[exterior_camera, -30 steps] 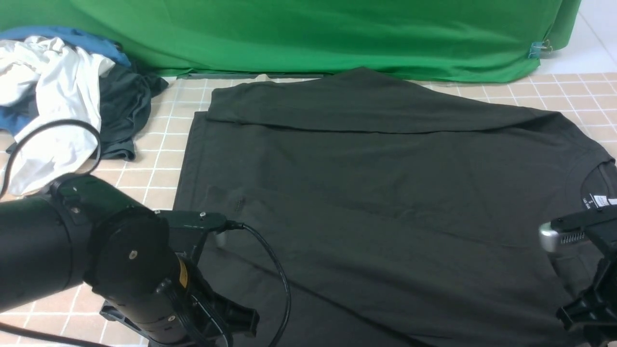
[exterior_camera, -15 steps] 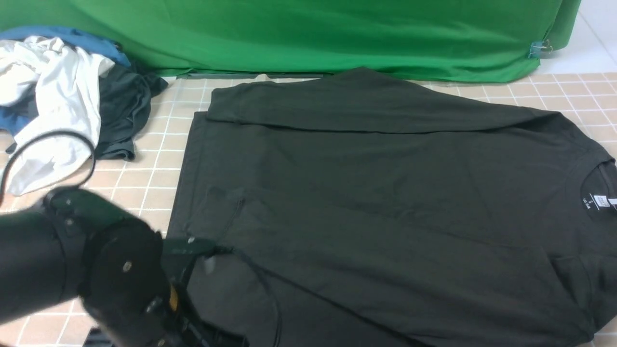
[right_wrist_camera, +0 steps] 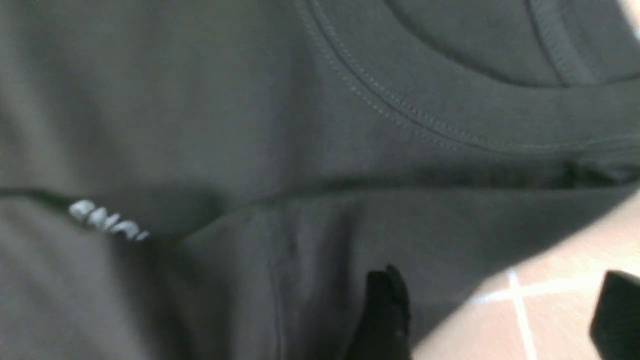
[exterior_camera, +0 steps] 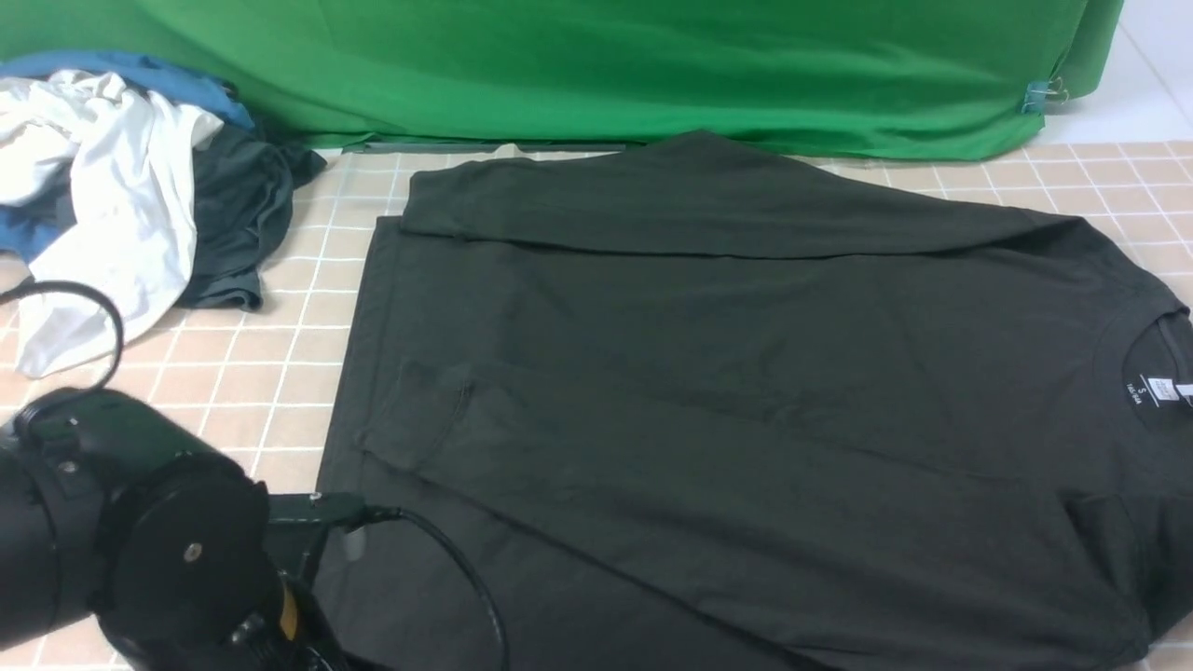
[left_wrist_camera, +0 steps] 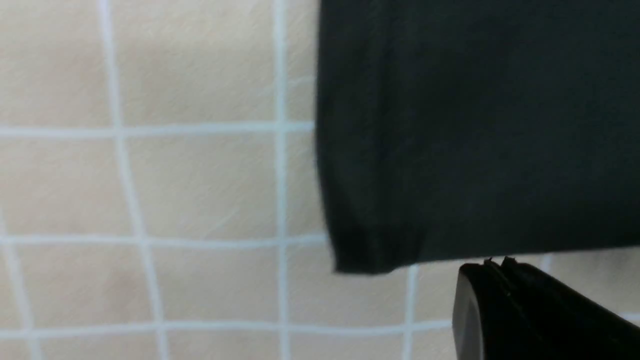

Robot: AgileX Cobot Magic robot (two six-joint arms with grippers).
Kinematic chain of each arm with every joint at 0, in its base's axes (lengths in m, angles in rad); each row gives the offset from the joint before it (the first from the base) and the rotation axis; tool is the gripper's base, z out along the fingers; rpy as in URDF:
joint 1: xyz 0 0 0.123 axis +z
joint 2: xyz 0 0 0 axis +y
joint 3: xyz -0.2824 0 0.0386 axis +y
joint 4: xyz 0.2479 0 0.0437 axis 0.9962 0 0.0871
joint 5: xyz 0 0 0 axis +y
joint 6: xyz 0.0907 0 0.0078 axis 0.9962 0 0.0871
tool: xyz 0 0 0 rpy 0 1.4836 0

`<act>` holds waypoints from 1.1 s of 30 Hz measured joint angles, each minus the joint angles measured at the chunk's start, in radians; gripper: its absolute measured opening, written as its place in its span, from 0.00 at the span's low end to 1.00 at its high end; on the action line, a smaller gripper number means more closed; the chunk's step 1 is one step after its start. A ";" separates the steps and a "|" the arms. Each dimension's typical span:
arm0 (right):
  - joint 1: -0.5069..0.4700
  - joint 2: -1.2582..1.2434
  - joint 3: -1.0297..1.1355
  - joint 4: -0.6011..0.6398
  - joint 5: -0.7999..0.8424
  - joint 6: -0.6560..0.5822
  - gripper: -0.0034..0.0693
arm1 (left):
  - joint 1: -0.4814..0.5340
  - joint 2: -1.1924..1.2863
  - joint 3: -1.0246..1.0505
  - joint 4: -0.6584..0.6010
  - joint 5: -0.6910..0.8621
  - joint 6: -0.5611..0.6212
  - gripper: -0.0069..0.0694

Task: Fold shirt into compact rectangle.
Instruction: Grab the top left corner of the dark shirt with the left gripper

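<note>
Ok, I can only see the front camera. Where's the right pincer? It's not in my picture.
Observer: The right pincer hangs open by the collar of the shirt, one fingertip over cloth, the other over the tiled table.
Kid: And the left one? I can't see its tip.
Observer: The left pincer is shut and empty, beside the shirt's hem corner.
Kid: Is there a picture on the shirt?
Observer: White letters peek out at a fold; the rest is hidden.

Shirt point(exterior_camera: 727, 373) spread over table point(exterior_camera: 280, 373) centre, collar point(exterior_camera: 1151, 359) at right edge. Clothes pile point(exterior_camera: 121, 186) at far left corner. Backdrop point(exterior_camera: 606, 65) behind far edge.
</note>
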 joint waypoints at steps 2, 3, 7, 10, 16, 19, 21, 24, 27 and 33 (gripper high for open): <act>0.000 0.061 0.000 -0.002 -0.021 0.017 0.83 | 0.000 -0.001 0.018 -0.020 -0.057 0.000 0.11; 0.000 0.079 0.000 -0.002 -0.025 0.017 0.83 | 0.000 -0.001 0.025 -0.023 -0.069 0.000 0.11; 0.000 0.133 0.000 -0.002 -0.033 0.017 0.75 | 0.000 -0.001 0.042 -0.022 -0.081 0.000 0.11; 0.000 0.134 0.000 0.006 -0.037 0.017 0.42 | 0.000 -0.001 0.043 -0.022 -0.082 0.005 0.11; 0.000 0.121 -0.015 -0.029 0.002 0.017 0.14 | 0.000 -0.001 0.043 -0.014 -0.083 0.016 0.11; 0.000 0.098 -0.022 -0.086 0.055 0.017 0.14 | 0.000 -0.001 0.043 -0.011 -0.079 0.020 0.11; 0.000 0.085 -0.022 -0.135 0.096 0.017 0.14 | 0.000 -0.001 0.043 -0.011 -0.079 0.020 0.11; 0.000 0.081 -0.022 -0.210 0.135 0.028 0.15 | 0.000 -0.001 0.043 -0.005 -0.079 0.020 0.11; 0.000 0.081 -0.022 -0.227 0.140 0.059 0.20 | 0.000 -0.001 0.043 0.005 -0.079 0.020 0.11; 0.000 0.081 -0.022 -0.250 0.182 0.130 0.55 | 0.000 -0.001 0.043 0.011 -0.064 0.012 0.11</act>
